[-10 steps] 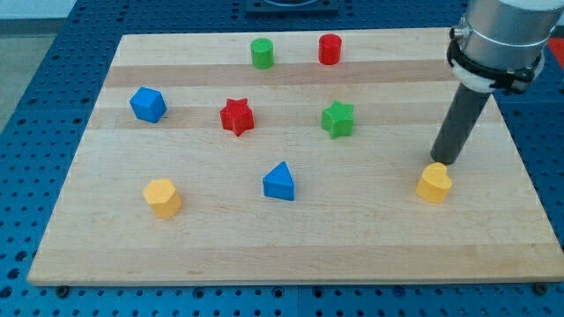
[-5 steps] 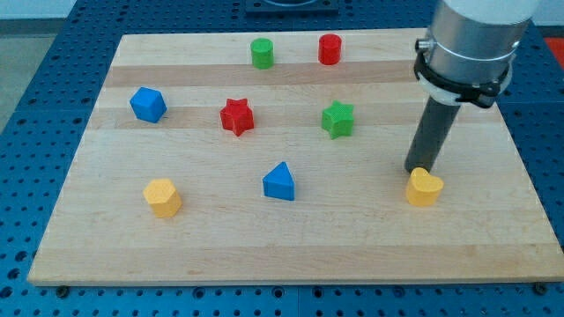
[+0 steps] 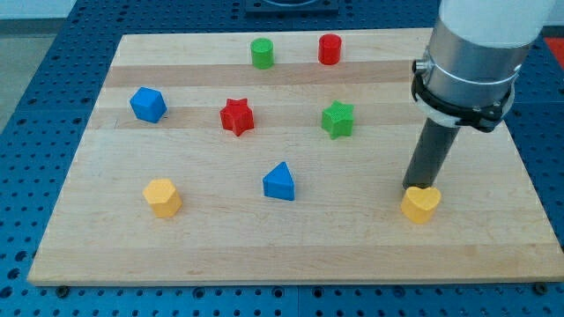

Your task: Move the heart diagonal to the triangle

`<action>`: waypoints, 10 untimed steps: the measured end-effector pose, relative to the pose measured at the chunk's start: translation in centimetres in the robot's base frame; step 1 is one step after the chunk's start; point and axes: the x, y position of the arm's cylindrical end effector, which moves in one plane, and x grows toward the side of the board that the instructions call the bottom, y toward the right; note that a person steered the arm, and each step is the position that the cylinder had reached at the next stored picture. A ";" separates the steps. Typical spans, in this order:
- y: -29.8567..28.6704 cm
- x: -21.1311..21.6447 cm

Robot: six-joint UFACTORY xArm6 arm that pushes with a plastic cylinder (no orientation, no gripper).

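Dark rod upright, my tip [image 3: 414,187] touching yellow heart [image 3: 420,204]

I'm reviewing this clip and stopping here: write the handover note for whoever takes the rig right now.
Tool: my tip is down on the board, touching the upper edge of the yellow heart at the view's lower right.
Job's things: the blue triangle sits near the board's middle, well to the heart's left and about level with it.
Done: contact made with the heart; it is not yet near the triangle.
Left: push the heart toward the front until it sits diagonal to the triangle. The green star lies above and left of that path.
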 end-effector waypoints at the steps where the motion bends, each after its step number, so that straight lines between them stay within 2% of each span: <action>1: -0.3 0.0; 4: -3.8 0.3; 10: -1.2 2.2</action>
